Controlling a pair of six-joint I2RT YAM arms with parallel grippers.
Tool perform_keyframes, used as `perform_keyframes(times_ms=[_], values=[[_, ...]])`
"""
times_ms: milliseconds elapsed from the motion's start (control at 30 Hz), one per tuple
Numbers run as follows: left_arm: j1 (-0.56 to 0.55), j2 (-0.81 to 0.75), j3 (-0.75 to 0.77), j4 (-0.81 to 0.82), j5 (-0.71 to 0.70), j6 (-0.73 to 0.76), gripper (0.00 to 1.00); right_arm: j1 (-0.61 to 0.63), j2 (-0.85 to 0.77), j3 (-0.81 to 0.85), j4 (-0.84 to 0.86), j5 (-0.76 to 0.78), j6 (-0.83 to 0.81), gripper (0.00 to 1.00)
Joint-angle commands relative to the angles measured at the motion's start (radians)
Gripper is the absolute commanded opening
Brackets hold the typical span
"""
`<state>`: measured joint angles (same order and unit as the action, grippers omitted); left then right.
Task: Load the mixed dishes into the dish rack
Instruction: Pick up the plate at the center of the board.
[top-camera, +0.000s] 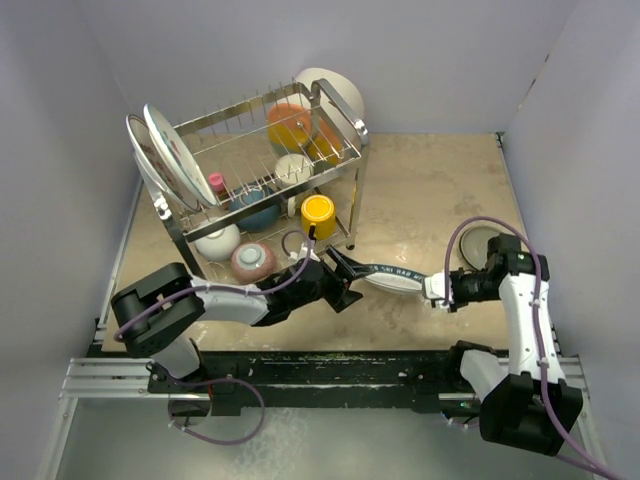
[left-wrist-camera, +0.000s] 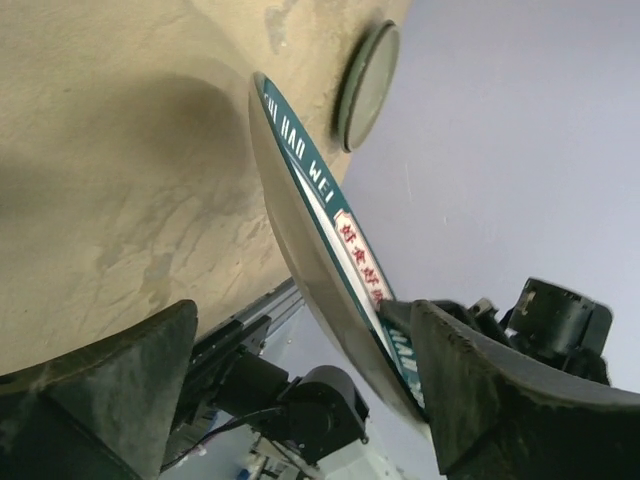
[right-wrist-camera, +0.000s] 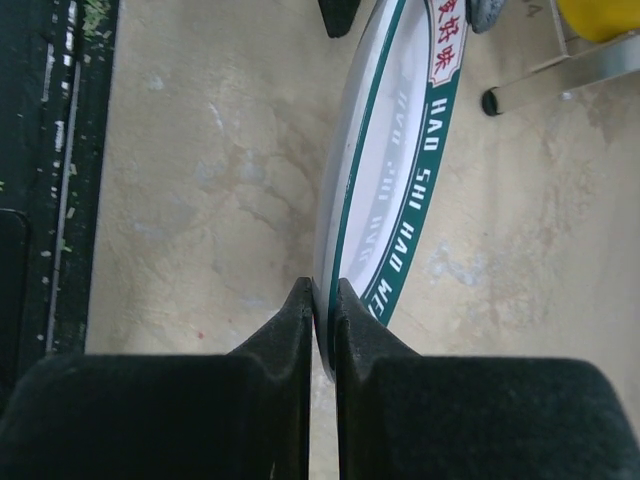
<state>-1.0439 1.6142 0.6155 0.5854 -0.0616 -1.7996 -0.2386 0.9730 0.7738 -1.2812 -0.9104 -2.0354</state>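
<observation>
**Lettered plate gripped at centre frame, outside the rack**

The teal-rimmed plate (top-camera: 395, 277) sits at centre frame in the top view, below and right of the dish rack (top-camera: 235, 110), which fills the upper left. The right hand (top-camera: 437, 291) is pinched narrow on the plate's rim. The left hand (top-camera: 345, 275) stands wide, one finger either side of the opposite rim. A yellow cup (top-camera: 318, 211) at the rack's right end stands just above that hand. A grey plate (top-camera: 477, 243) lies on the bench (top-camera: 430, 180) at right. The rim band reads "HAO SHI HAO WEI" in white. A white panel carries red Chinese characters, not legible.
</observation>
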Motion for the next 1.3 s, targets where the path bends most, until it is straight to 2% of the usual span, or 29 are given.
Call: perform_keyframes(times_ms=[0,233,333,433,500,667,767,900,1067,1267], values=[[-0.014,-0.087,0.000,0.024,0.023,0.185,0.92,-0.012,-0.025,0.122,0.057,-0.056,0.066,0.00],[-0.052,-0.216,-0.011,-0.138,-0.019,0.405,0.99,-0.016,-0.039,0.210,0.100,-0.044,0.332,0.00],[-0.053,-0.278,-0.032,-0.191,-0.035,0.498,0.99,-0.017,-0.035,0.267,0.129,-0.023,0.433,0.00],[-0.053,-0.339,-0.046,-0.268,-0.066,0.565,0.99,-0.020,-0.027,0.323,0.083,-0.026,0.430,0.00],[-0.053,-0.376,-0.065,-0.290,-0.081,0.568,0.99,-0.019,-0.029,0.342,0.021,-0.047,0.359,0.00],[-0.053,-0.426,-0.112,-0.245,-0.085,0.590,0.99,-0.019,-0.056,0.353,-0.003,-0.091,0.355,0.00],[-0.052,-0.424,-0.122,-0.206,-0.060,0.673,0.99,-0.020,-0.049,0.407,-0.006,-0.121,0.411,0.00],[-0.053,-0.405,-0.128,-0.157,-0.004,0.821,0.99,-0.018,-0.035,0.548,-0.010,-0.178,0.617,0.00],[-0.053,-0.378,-0.130,-0.103,0.034,0.928,0.99,-0.020,-0.017,0.718,0.039,-0.189,0.910,0.00],[-0.053,-0.326,-0.146,-0.008,0.071,0.940,0.99,-0.019,-0.020,0.850,0.095,-0.202,1.129,0.00]])
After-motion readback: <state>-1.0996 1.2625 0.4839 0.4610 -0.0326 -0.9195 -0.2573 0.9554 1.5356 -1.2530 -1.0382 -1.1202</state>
